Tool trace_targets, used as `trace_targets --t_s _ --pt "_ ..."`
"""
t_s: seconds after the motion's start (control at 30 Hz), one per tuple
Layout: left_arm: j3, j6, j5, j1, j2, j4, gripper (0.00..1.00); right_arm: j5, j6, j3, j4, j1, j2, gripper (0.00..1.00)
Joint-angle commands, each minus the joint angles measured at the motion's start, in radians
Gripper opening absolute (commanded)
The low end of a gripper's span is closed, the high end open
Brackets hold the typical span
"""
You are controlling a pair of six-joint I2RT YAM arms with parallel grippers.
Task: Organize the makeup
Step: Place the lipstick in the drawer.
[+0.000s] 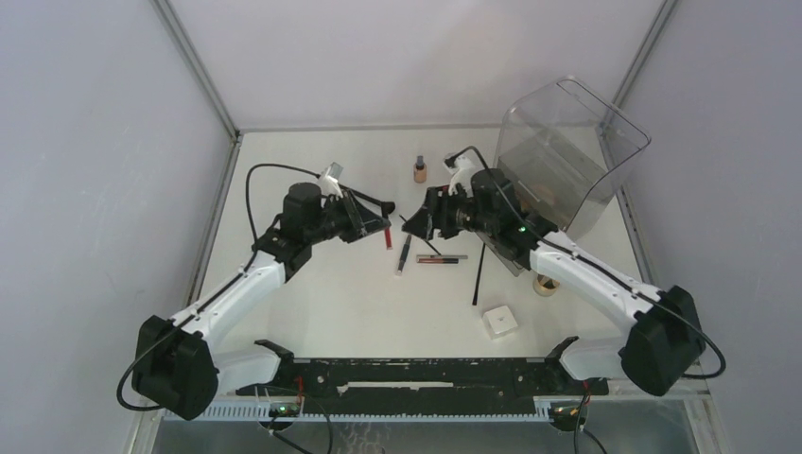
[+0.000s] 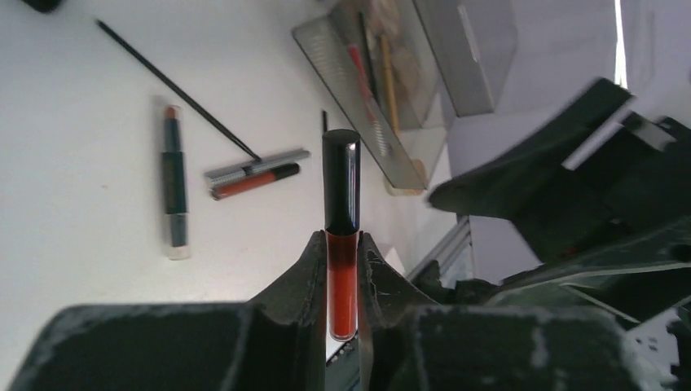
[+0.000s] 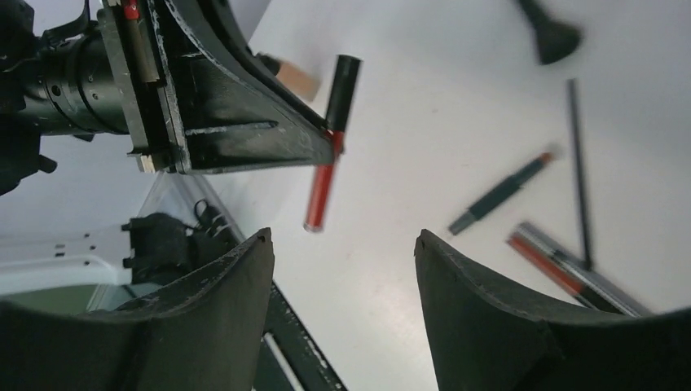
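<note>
My left gripper is shut on a red lip gloss tube with a black cap, held above the table; the tube stands upright between the fingers in the left wrist view. My right gripper is open and empty, facing the left one; the right wrist view shows the tube ahead of its jaws. On the table lie a dark lip stick, a silver and red pair, a thin black brush, a tan bottle, a big black brush with a round head and a white box.
A big clear plastic bin leans tilted at the back right, with some makeup inside it. Grey walls close in the table on the left, back and right. The arms' black base rail runs along the near edge.
</note>
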Motion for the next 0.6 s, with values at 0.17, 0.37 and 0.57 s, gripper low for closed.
trace_targets --t_s 0.17,0.37,0.57 --pt "-0.095 -0.190 0.007 -0.050 -0.110 0.278 0.00 -0.184 0.149 -0.003 0.232 0.043 0.130 0.69" --pt "-0.061 -0.173 0.056 -0.054 -0.078 0.255 0.00 -0.240 0.187 -0.003 0.286 0.047 0.178 0.47" --pt "-0.080 -0.168 0.041 -0.064 -0.084 0.252 0.01 -0.236 0.198 -0.003 0.282 0.045 0.168 0.04"
